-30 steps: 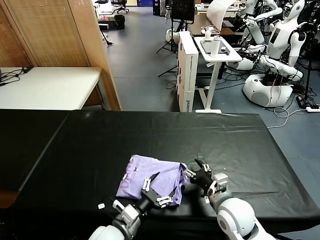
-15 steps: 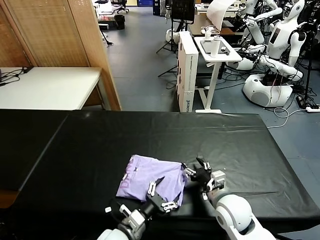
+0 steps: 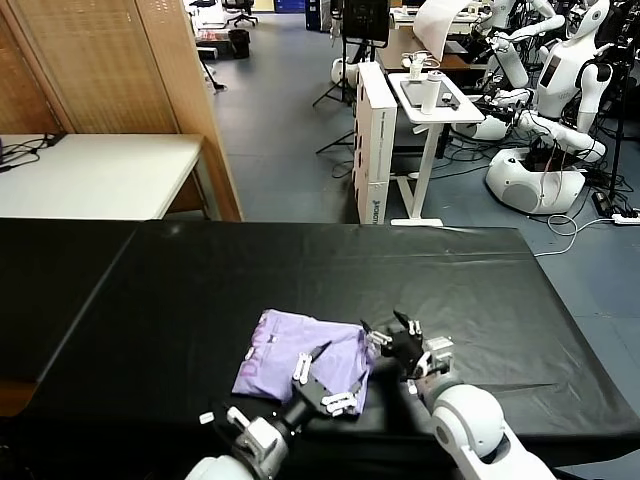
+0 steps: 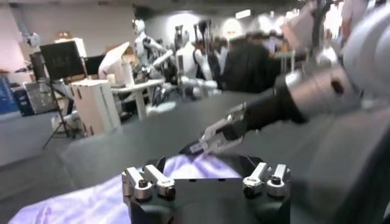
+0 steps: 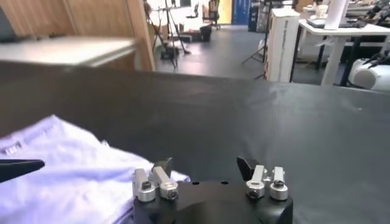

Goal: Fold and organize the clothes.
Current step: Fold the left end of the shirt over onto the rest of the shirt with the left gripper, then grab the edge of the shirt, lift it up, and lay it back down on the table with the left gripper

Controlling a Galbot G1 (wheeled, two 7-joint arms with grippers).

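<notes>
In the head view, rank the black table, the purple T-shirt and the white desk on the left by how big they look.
1. Black table.
2. White desk, farther off, so its real size is unsure.
3. Purple T-shirt.

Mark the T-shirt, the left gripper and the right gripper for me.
T-shirt [image 3: 290, 352]: head view, middle of the folded lavender cloth.
Left gripper [image 3: 330, 378]: head view, between its fingertips, over the shirt's near edge.
Right gripper [image 3: 388, 332]: head view, between its fingertips, beside the shirt's right edge.

Folded shirt [image 3: 300, 358] lying near front edge of black table [image 3: 330, 275]; both grippers crowding its near and right sides; wide bare cloth stretching behind and to both sides, giving free passage.
</notes>
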